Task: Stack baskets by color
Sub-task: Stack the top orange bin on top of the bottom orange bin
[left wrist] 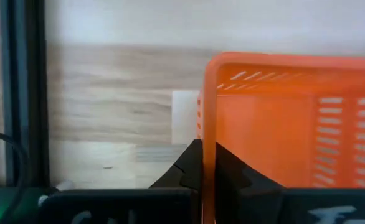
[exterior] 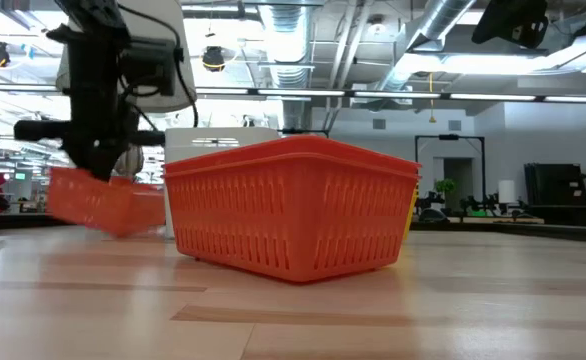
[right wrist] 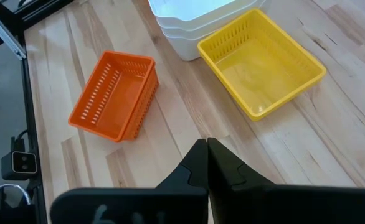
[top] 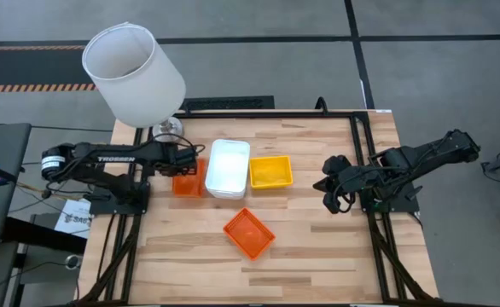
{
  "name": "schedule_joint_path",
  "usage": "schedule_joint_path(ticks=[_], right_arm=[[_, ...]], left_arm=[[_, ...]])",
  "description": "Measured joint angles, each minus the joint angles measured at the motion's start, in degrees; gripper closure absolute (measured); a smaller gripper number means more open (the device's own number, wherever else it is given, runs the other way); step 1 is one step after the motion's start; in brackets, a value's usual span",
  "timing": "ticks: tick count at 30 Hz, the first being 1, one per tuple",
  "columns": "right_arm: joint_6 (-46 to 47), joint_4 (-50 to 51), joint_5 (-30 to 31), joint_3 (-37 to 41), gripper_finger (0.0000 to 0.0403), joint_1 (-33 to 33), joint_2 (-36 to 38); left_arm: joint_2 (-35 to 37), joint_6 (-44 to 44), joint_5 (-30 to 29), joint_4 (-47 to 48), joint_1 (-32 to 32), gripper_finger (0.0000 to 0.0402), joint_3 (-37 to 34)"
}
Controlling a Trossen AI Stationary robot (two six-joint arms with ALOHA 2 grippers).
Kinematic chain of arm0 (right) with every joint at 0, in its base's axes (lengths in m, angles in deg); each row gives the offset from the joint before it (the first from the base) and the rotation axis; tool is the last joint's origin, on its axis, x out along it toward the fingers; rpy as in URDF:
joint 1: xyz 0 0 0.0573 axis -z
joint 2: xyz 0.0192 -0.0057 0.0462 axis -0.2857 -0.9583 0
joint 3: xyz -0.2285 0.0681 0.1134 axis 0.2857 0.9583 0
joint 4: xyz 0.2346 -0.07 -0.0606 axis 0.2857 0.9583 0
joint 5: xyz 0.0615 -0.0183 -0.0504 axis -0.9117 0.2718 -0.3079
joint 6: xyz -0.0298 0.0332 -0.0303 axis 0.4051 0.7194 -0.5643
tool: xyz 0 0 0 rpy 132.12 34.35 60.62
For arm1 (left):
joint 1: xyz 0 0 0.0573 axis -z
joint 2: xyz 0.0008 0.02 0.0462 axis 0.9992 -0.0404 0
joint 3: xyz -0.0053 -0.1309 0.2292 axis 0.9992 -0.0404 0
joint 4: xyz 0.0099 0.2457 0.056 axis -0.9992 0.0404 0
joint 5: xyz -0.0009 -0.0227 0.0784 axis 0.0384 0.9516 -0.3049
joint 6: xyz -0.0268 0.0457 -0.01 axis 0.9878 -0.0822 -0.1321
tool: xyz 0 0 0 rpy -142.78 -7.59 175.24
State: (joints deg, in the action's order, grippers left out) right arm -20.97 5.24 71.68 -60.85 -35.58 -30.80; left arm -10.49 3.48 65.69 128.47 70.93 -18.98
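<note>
A small orange basket [top: 188, 182] sits at the table's left, beside a stack of white baskets [top: 229, 168]. My left gripper [top: 192, 162] points steeply down over its far side and is shut on its wall. A yellow basket [top: 270, 171] stands right of the white stack. A second orange basket [top: 249, 233] rests on its bottom nearer the front; it fills the low view [exterior: 293, 205]. My right gripper [right wrist: 206, 146] hovers shut above the table's right part, touching nothing. My left gripper pinches the rim of one side wall [left wrist: 207, 134] of the small orange basket, one finger inside the basket and one outside. The fingers come from above, pointing steeply down. In the low view the basket [exterior: 103, 205] looks tilted below the gripper; whether it is clear of the table I cannot tell.
A large white lamp shade [top: 135, 72] stands on its foot at the far left corner, close behind my left arm. A black frame rail [top: 357, 153] runs along the table's right side. Bare wood lies along the near edge [top: 250, 273].
</note>
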Motion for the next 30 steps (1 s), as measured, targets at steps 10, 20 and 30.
schedule_joint_path(ticks=[10, 20, 30], right_arm=[[0.0, 0.01, 0.0, 0.0, 0.039, 0.0, 0.0], [-0.02, 0.01, 0.0, 0.0, 0.039, 0.0, 0.0], [0.0, 0.01, 0.0, 0.0, 0.039, -0.2, 0.0]], left_arm=[[1.32, 2.13, -6.75, 11.63, 0.0, 0.0401, 9.23], [1.39, 1.55, -13.06, 19.27, 0.12, 0.0401, 23.06], [1.41, 0.09, -17.55, 16.65, 6.79, 0.0401, 37.05]])
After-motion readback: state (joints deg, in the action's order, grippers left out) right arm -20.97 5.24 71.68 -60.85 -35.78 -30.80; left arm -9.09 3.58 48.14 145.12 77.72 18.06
